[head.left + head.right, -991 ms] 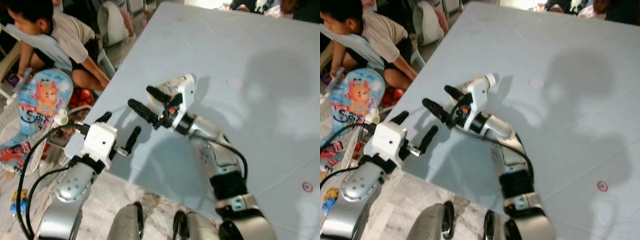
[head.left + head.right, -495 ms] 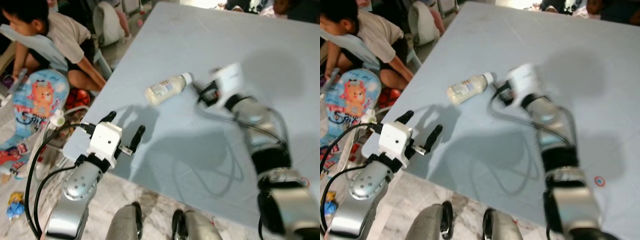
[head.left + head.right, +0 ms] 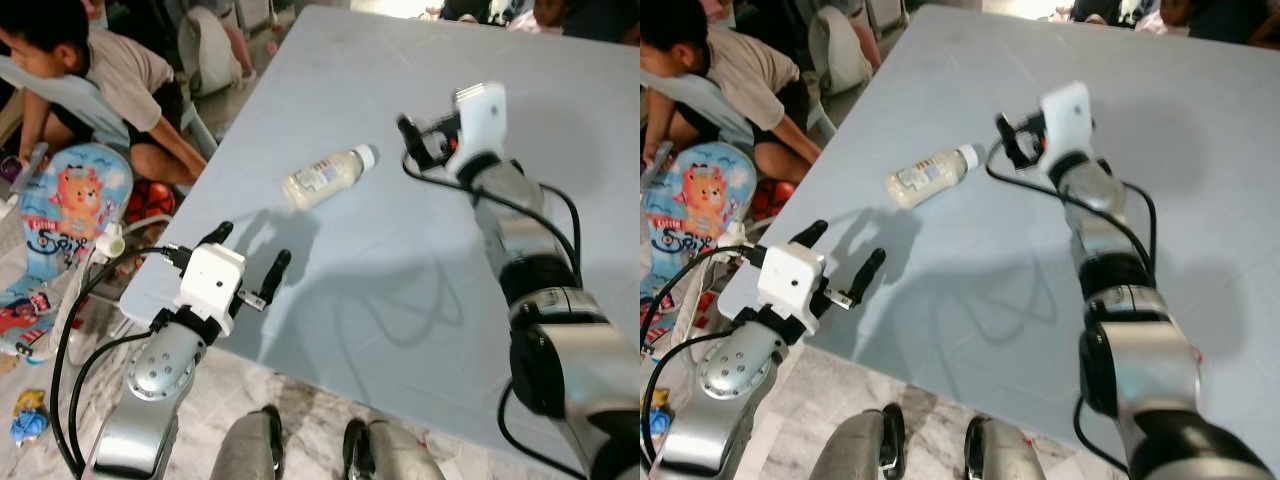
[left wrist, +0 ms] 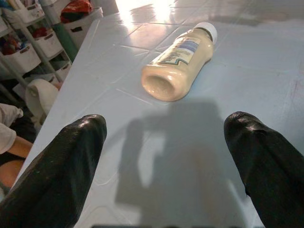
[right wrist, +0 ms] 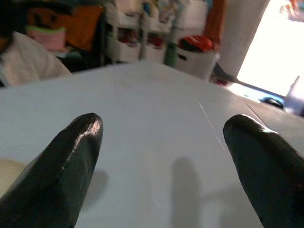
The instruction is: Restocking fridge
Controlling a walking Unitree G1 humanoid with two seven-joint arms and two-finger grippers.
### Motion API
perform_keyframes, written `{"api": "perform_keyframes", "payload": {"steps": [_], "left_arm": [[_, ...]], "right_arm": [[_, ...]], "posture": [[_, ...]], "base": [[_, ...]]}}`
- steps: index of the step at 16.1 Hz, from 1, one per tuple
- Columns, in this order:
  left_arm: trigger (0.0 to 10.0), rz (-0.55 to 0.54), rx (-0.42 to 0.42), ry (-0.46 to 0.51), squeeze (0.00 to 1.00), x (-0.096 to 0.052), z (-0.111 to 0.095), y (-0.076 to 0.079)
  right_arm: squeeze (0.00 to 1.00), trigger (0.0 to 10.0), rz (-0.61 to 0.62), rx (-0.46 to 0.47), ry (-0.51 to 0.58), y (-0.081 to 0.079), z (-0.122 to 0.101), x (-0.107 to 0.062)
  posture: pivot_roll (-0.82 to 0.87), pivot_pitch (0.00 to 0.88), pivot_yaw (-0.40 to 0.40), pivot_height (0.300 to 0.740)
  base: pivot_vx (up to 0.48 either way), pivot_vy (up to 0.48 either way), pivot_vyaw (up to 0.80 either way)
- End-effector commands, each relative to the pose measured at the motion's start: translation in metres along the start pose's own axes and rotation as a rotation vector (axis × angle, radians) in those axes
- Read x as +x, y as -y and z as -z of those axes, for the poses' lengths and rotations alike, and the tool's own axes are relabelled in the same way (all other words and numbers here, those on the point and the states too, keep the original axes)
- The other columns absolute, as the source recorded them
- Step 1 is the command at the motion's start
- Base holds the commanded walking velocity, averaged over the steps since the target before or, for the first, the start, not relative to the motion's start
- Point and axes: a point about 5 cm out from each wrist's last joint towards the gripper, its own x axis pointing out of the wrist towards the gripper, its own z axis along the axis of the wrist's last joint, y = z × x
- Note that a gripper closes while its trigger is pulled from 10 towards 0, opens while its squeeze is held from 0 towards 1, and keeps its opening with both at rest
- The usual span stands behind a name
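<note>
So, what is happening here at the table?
A bottle lies on its side on the pale blue table, held by nothing. The right gripper is open, raised beside the bottle's white cap. The left gripper is open near the table's edge, pointing at the bottle. A person sits on the floor to the left.

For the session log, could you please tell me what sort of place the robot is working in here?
Most likely a lived-in family home: a large pale blue table bearing one bottle lying on its side, a person sitting on the floor beside a cartoon-print baby seat, and shelves of storage bins behind.
</note>
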Motion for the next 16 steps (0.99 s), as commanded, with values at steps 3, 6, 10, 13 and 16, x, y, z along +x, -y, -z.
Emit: {"api": "perform_keyframes", "payload": {"steps": [3,6,10,13,16], "left_arm": [[10.0,-0.002,0.020,-0.016,0.00,-0.005,0.000,-0.002],[10.0,0.007,0.026,-0.018,0.00,-0.007,-0.001,-0.002],[10.0,0.010,0.032,-0.022,0.00,-0.007,-0.001,-0.003],[10.0,0.016,0.032,-0.027,0.00,-0.008,0.000,-0.002],[10.0,0.024,0.034,-0.029,0.00,-0.008,0.000,0.000]], "right_arm": [[0.00,10.0,-0.067,0.043,0.005,-0.012,-0.004,0.009],[0.00,10.0,-0.152,0.231,-0.041,-0.032,0.006,0.014],[0.00,10.0,-0.242,0.314,-0.089,-0.056,0.016,0.015],[0.00,10.0,-0.285,0.331,-0.158,-0.069,0.029,0.010],[0.00,10.0,-0.314,0.339,-0.181,-0.072,0.037,0.005]], "posture": [[0.16,0.183,0.026,0.740],[0.18,0.186,0.034,0.740],[0.19,0.187,0.034,0.740],[0.19,0.187,0.032,0.740],[0.19,0.188,0.029,0.740]], "base": [[0.000,0.000,0.00],[0.000,0.000,0.00],[0.000,0.000,0.00],[0.000,0.000,0.00],[0.000,0.000,0.00]]}}
